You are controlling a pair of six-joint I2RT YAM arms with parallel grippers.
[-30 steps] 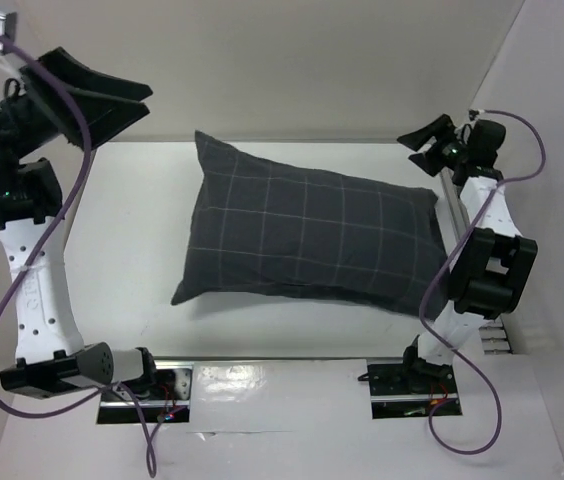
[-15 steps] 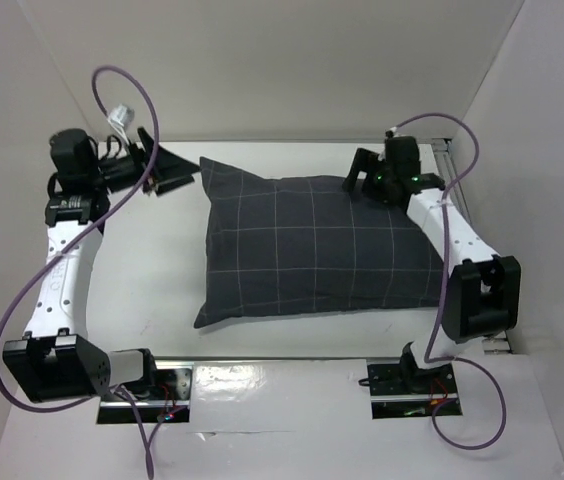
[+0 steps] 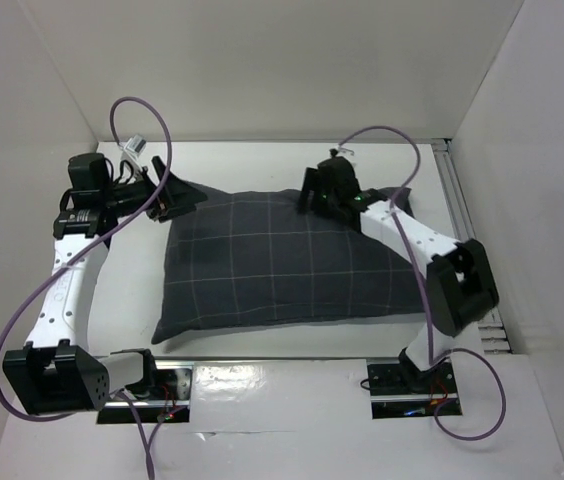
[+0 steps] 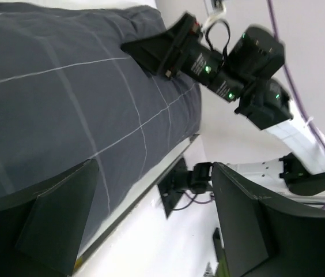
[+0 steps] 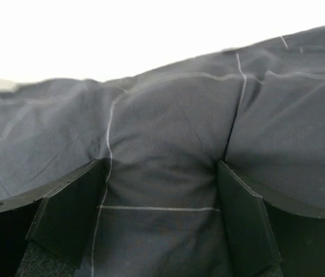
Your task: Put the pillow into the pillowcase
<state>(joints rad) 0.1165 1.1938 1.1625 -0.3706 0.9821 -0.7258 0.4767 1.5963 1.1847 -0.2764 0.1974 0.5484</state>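
The pillowcase (image 3: pixel 282 260) is soft dark charcoal cloth crossed by a thin pale grid. It is stuffed plump into a rounded rectangle with lightly creased seams, and it lies on the smooth white desk (image 3: pixel 127 275). The pillow itself is hidden inside it. The left gripper (image 3: pixel 177 197) has matte black wedge-shaped jaws, spread wide. The case's far-left corner lies against one jaw, and bare desk shows in the gap. The right gripper (image 3: pixel 314 190) also holds its jaws spread, astride a bulge of cloth at the far edge. That bulge touches both inner faces and wrinkles there, though I cannot tell whether they squeeze it. Compared with half a second ago, the case has slid leftward and its left end now sits closer to the left jaws. The right jaws have travelled from the case's far-right corner toward the middle of its far edge, while the left jaws have closed in on the corner. Purple cables (image 3: pixel 140 99) arch above both wrists, and a metal rail (image 3: pixel 461 190) runs beyond the right arm. White walls enclose the desk.
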